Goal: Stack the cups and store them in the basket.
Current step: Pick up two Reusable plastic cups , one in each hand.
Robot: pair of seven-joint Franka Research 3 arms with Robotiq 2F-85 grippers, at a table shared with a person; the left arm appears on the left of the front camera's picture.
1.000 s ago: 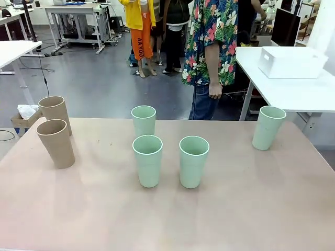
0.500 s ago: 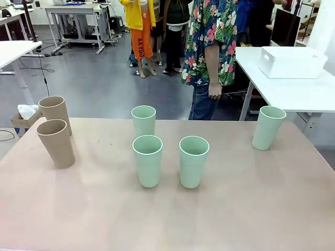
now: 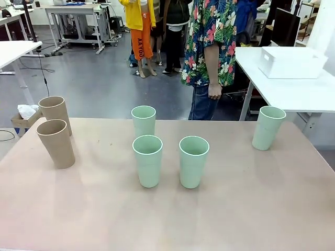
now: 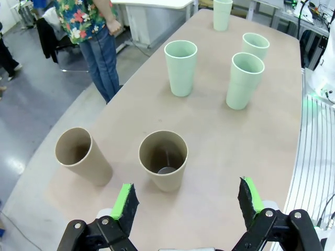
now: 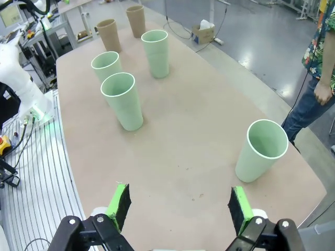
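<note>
Here, the left gripper [image 4: 187, 194] and right gripper [image 5: 179, 201] both gape wide, empty. Six cups [image 3: 193, 161] stand unstacked on the table [image 3: 235, 219]; the basket [image 3: 292, 63] sits at two o'clock.

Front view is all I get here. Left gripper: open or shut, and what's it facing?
Observer: The left gripper is open and empty. It hovers over the table, and the nearer tan cup stands just ahead of its fingers.
Operator: And the right?
Observer: The right gripper is open too, holding nothing. The lone mint cup stands ahead of it, off toward one finger, untouched.
</note>
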